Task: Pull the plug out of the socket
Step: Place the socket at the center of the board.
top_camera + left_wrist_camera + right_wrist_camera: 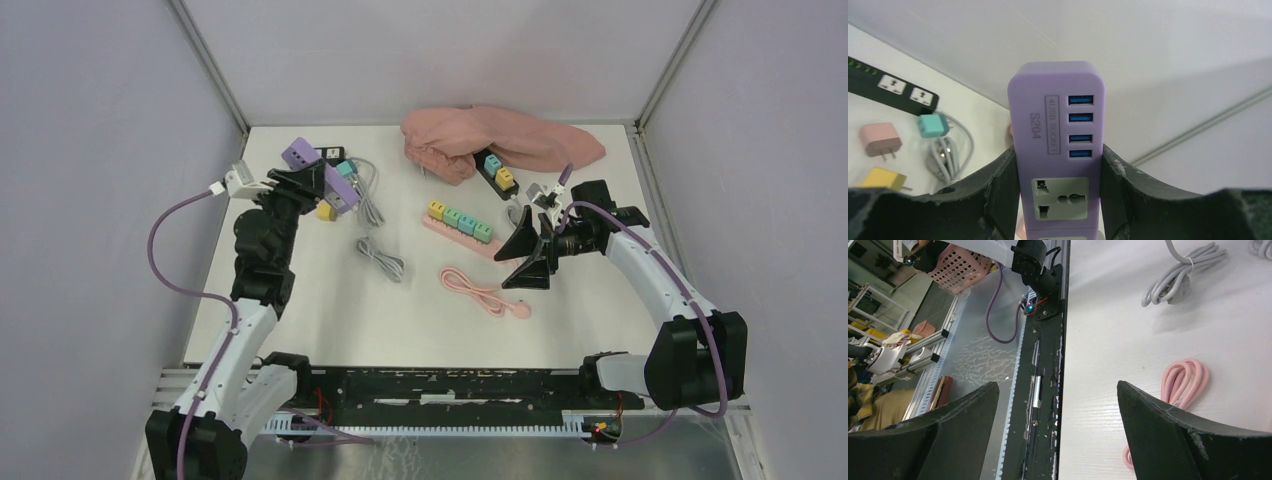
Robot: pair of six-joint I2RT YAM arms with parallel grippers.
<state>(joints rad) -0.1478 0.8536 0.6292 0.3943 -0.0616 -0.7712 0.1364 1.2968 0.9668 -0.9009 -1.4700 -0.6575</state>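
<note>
Right, far left first: my left gripper (318,186) is clamped on the purple power strip (300,153), up at the table's (330,320) far left corner. On the wrist view both fingers (998,185) press the strip's (1058,115) long sides, with four blue USB ports and one outlet facing the camera. A teal plug (345,169) sits just beside the strip and a yellow plug (327,212) lies near it; whether either is seated in a socket, I cannot tell. Moving along, a coiled grey cable (380,258) lies on the table, then a pink power strip (458,225) carrying a row of yellow and teal plugs. A pink cable (480,292) curls nearer the bases. My right gripper (527,258) hangs just beside the pink strip's right end, jaws spread wide, holding nothing. Far right at the back, a black power strip (495,172) pokes from under a pink cloth (500,140).
</note>
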